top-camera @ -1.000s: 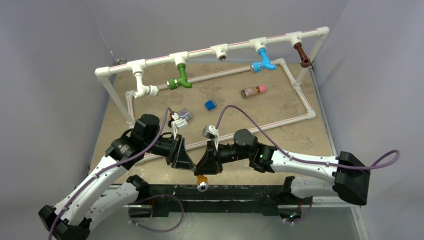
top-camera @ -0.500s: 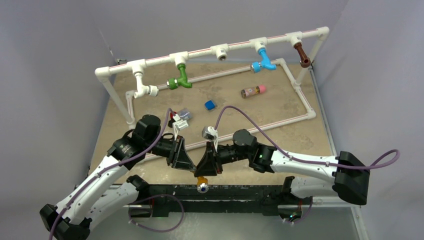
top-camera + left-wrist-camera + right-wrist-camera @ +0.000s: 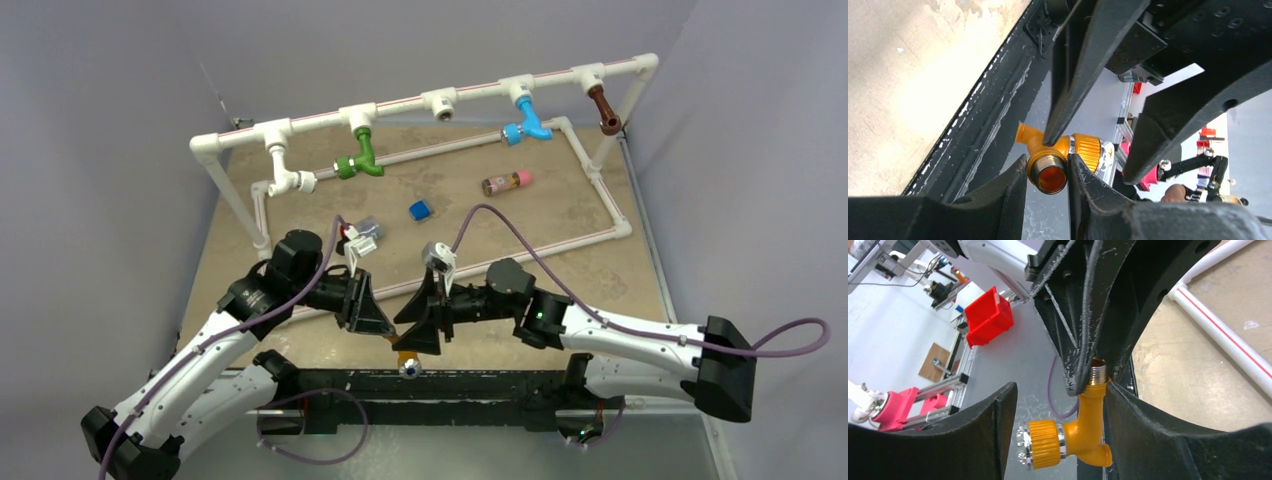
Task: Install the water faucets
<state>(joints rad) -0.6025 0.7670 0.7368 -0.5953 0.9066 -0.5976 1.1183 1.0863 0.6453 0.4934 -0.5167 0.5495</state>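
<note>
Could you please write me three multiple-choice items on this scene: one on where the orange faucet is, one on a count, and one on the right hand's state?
1. Where is the orange faucet?
A) lying flat on its own
B) in the left hand, by the table's near edge
C) hanging from a rail
2. How many coloured faucets are fitted on the pipe frame?
A) one
B) three
C) five
3. The right hand is:
A) open
B) shut on the faucet
C) shut on a pipe
Answers: 1 B, its threaded end is clamped there; 2 B, green faucet, blue faucet, brown faucet; 3 A, its fingers stand wide apart.
</note>
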